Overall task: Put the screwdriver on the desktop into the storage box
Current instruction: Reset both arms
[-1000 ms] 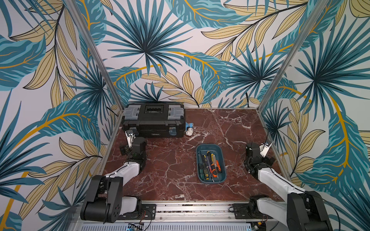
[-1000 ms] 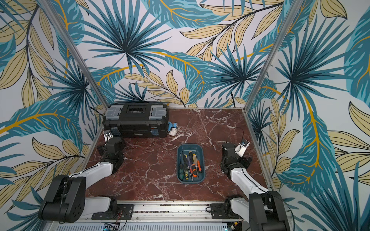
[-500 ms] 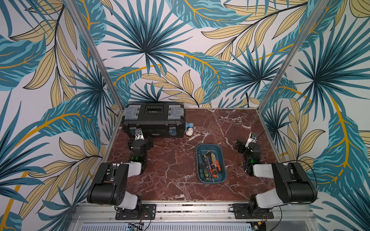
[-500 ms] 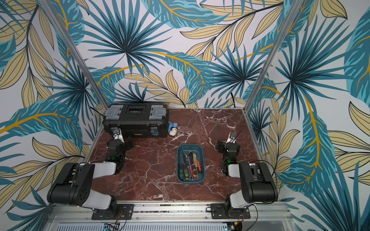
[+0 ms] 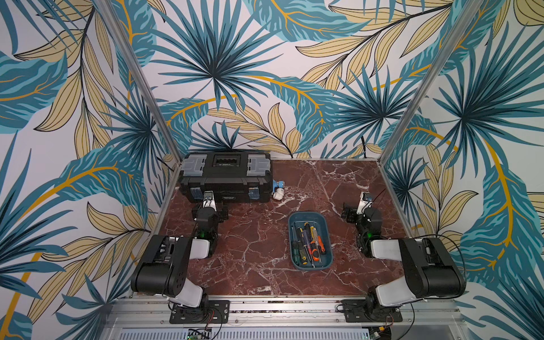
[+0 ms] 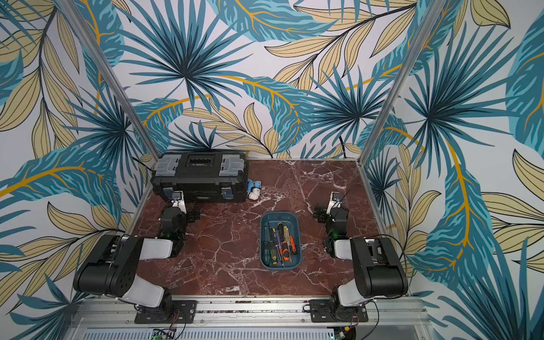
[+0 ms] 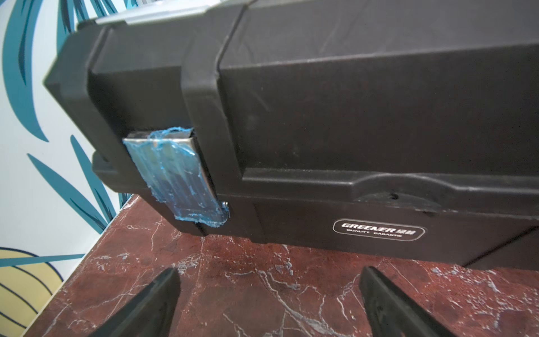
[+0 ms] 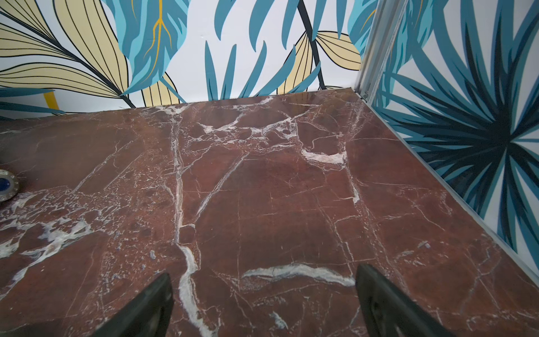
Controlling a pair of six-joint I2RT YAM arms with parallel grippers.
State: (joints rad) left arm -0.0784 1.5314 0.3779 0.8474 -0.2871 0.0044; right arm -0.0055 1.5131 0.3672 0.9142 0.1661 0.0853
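The teal storage box [image 5: 322, 232] [image 6: 295, 232] sits right of centre on the red-brown marble desktop [image 5: 259, 235] [image 6: 229, 235]. Several screwdrivers [image 5: 307, 240] [image 6: 279, 240] lie inside it, with black, yellow and orange handles. I see no screwdriver on the bare desktop. My left gripper [image 5: 209, 210] [image 6: 178, 214] [image 7: 269, 272] is open and empty, low over the desktop just in front of the black toolbox. My right gripper [image 5: 361, 212] [image 6: 331, 214] [image 8: 262, 272] is open and empty too, right of the storage box and facing the back wall.
A black toolbox [image 5: 226, 176] [image 6: 200, 175] [image 7: 350, 116] with grey lid compartments stands at the back left. A small white and blue object [image 5: 278, 190] [image 6: 254, 190] lies beside its right end. Leaf-patterned walls with aluminium posts close in three sides.
Both arms have folded up from a low stretched pose into a tucked one, and each gripper has shifted slightly inward. Both stayed open, and the storage box has not moved.
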